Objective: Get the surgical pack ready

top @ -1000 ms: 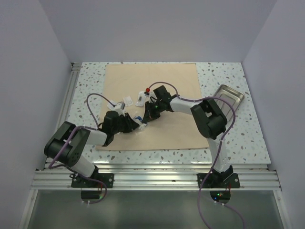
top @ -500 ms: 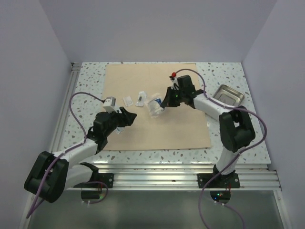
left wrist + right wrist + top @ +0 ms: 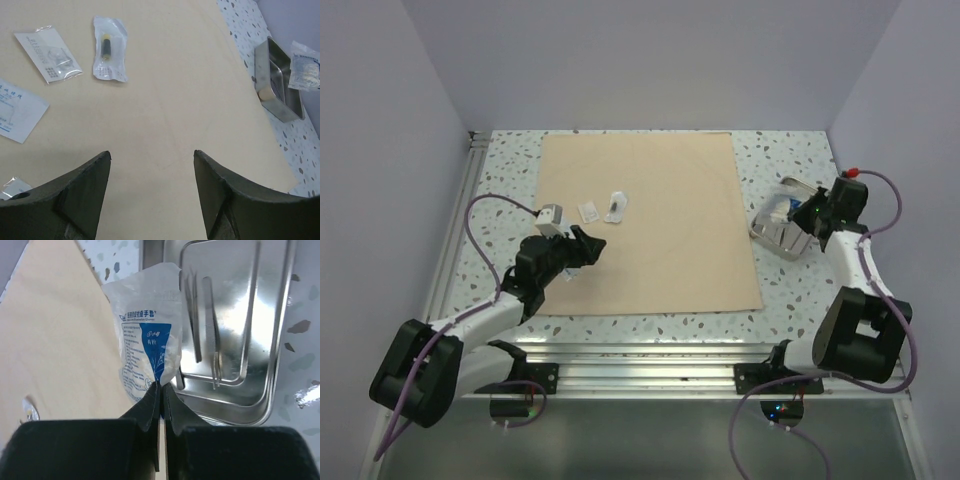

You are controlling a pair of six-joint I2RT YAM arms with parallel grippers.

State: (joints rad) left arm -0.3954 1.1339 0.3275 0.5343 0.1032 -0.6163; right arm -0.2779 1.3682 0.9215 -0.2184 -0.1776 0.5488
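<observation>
The beige wrap sheet (image 3: pixel 650 220) lies flat on the table. My right gripper (image 3: pixel 161 385) is shut on a white and blue glove sachet (image 3: pixel 147 335), which hangs over the left rim of the steel tray (image 3: pixel 280 315). Thin steel tools (image 3: pixel 212 340) lie inside the tray. My left gripper (image 3: pixel 151 152) stands open over the sheet with nothing between its fingers. Ahead of it lie a clear sachet (image 3: pixel 48 54), a sachet with a dark and yellow item (image 3: pixel 108 50) and a white packet (image 3: pixel 17 110).
The tray (image 3: pixel 790 228) sits on the speckled tabletop just off the sheet's right edge. A small crinkled wrapper (image 3: pixel 10 186) lies beside my left finger. Grey walls close in the table on three sides.
My right arm carried the glove sachet from the middle of the sheet out to the tray. My left gripper opened and rose.
</observation>
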